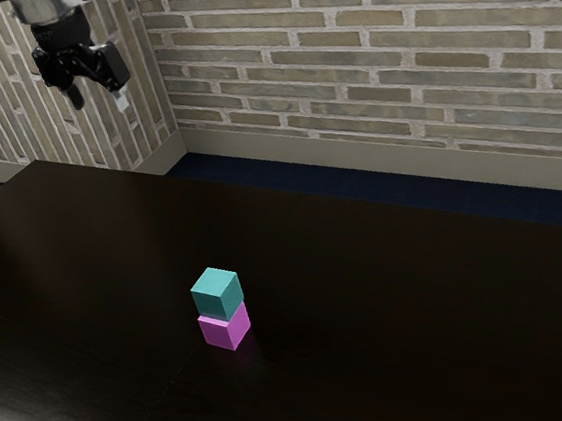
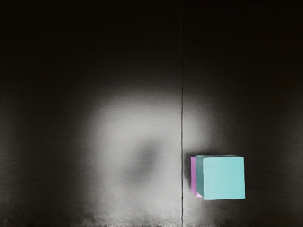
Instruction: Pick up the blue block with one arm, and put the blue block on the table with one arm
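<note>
Brick walls point(image 1: 375, 50) back the dark table point(image 1: 393, 319); the blue block point(image 1: 216, 293) hides the top of the pink block point(image 1: 225, 329). Fingers apart, the gripper point(image 1: 98, 99) hangs from a cut-off arm point(image 1: 43, 9).

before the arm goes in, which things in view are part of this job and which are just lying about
Part of the job:
- blue block, to be lifted
- table, where it should go
- gripper, open

Not part of it:
- pink block, directly under the blue one
- brick wall, background
</note>
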